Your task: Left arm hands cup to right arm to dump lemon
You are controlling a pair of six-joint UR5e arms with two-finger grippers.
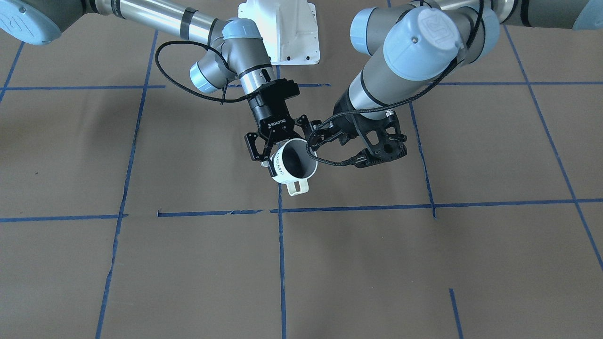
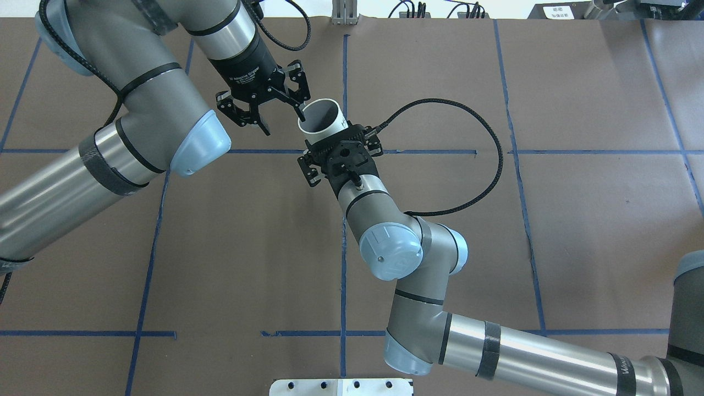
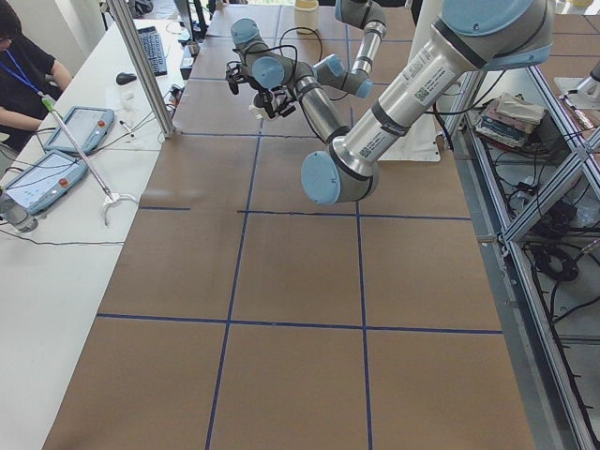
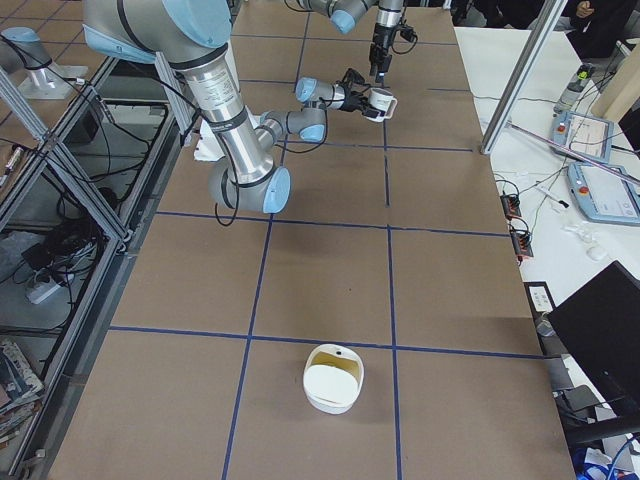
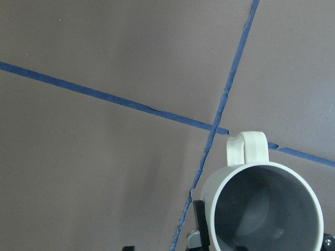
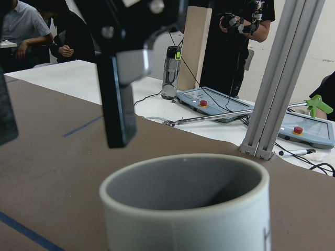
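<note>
The white cup (image 1: 288, 177) with dark lettering hangs above the middle of the table, its handle pointing away from the robot. My right gripper (image 1: 282, 148) is shut on the cup's sides, and the cup (image 6: 183, 225) fills the lower middle of its wrist view. My left gripper (image 2: 280, 118) is open, with one finger next to the cup's rim (image 2: 322, 130) and not holding it. The left wrist view looks down into the cup (image 5: 246, 151); its inside is grey. The lemon shows in no view.
A white bowl-like container (image 4: 333, 378) stands on the table's end at the robot's right. The brown table (image 1: 141, 263) is marked with blue tape lines. People and tablets are at a side desk (image 3: 66, 141).
</note>
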